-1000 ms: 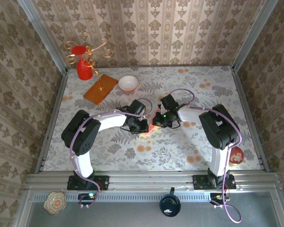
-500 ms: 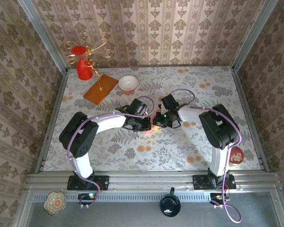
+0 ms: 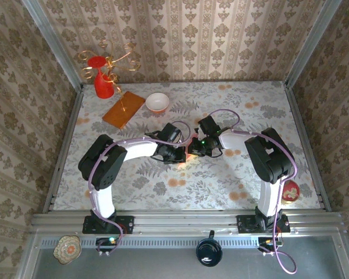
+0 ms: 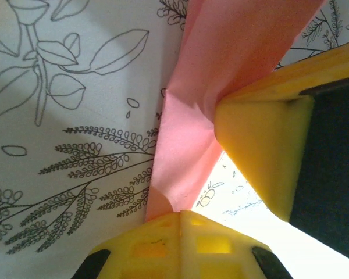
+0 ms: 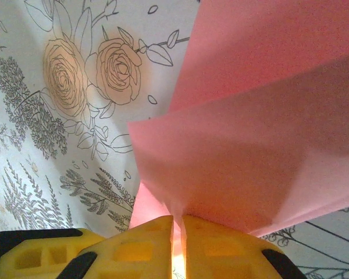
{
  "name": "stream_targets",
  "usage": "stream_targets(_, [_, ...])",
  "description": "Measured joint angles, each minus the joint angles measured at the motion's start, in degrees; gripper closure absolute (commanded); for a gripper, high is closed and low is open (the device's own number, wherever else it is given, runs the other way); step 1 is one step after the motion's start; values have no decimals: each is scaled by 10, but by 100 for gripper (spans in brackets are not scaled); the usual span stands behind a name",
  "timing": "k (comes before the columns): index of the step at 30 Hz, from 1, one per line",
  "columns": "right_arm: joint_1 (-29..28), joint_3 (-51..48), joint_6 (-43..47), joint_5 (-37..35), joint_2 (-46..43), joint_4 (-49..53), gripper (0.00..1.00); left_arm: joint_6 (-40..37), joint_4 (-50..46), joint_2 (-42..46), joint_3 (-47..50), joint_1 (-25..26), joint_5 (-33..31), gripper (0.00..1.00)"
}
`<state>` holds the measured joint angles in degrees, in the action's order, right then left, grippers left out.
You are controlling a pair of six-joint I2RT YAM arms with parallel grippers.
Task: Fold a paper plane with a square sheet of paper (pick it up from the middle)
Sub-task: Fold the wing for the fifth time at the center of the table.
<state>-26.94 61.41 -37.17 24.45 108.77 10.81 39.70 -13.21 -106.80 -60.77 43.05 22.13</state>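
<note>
The left arm (image 3: 134, 150) has moved only a little, so its tip still sits just beside the right arm's (image 3: 232, 139) tip, and its jaws have finished closing over that time. The right arm has barely shifted.

The square sheet of paper (image 3: 186, 157), already creased and no longer flat, is caught between the two tips just above the counter. From above only a small pink sliver of it shows.

In the left wrist view the left jaws are pressed together with the sheet (image 4: 192, 104) pinched in their seam. It rises away from them as a narrow folded strip, up and to the right, and passes behind a yellow finger (image 4: 262, 145) that I take to be the right arm's.

In the right wrist view the right jaws are slightly open around the sheet (image 5: 250, 145). Two overlapping pink layers fan out from the seam toward the upper right, with a fold line crossing them.

So the paper lies straight ahead of both pairs of jaws, and each arm is as near to it as the other. Its long axis seems to run away from each seam rather than across it, though the top view is too cramped to confirm this.

The next crease probably depends on one pair holding firm while the other draws its layer over. Pulling both apart could tear the sheet or slip it.
</note>
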Motion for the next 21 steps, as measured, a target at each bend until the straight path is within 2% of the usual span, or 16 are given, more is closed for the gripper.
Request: stream_targets(21, [30,81,29,-93,6,62,83,7,9,0,5,-1,5,99])
